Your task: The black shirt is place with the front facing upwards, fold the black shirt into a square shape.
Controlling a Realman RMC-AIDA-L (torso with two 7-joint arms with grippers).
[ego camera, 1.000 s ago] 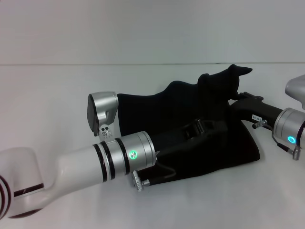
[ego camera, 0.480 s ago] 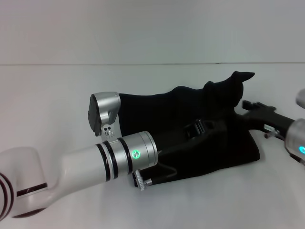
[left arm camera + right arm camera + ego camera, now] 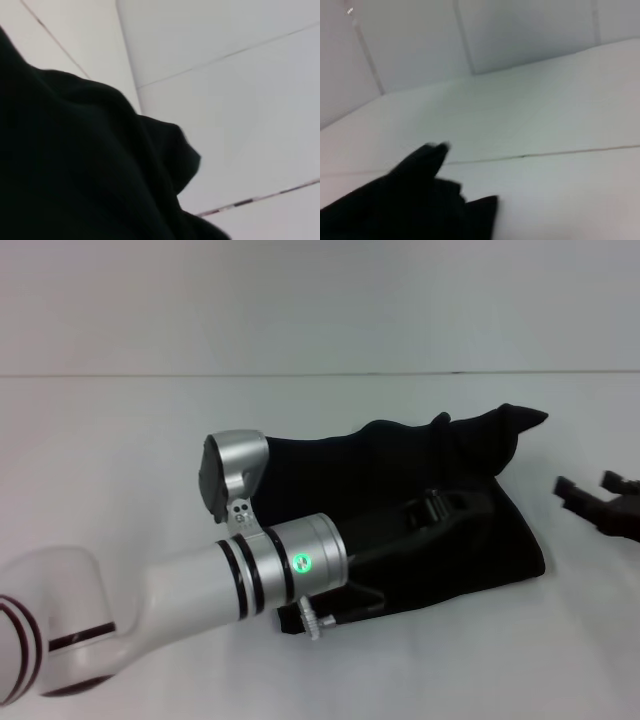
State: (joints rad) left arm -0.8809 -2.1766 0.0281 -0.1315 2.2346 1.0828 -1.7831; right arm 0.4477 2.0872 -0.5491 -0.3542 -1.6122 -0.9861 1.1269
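Counted one black shirt (image 3: 440,510) — on one white table (image 3: 120,440) — and two grippers: left (image 3: 432,508), right (image 3: 598,495).

White tabletop (image 3: 120,470) fills the head view, matte, evenly lit, no hard shadows; it goes on beyond a seam that runs along a straight horizontal line. Wrist views show the wall (image 3: 225,45) made of large light panels (image 3: 520,30) divided by thin seams, one seam dark in patches. A thin line crosses the table surface (image 3: 560,190) in the right wrist view.
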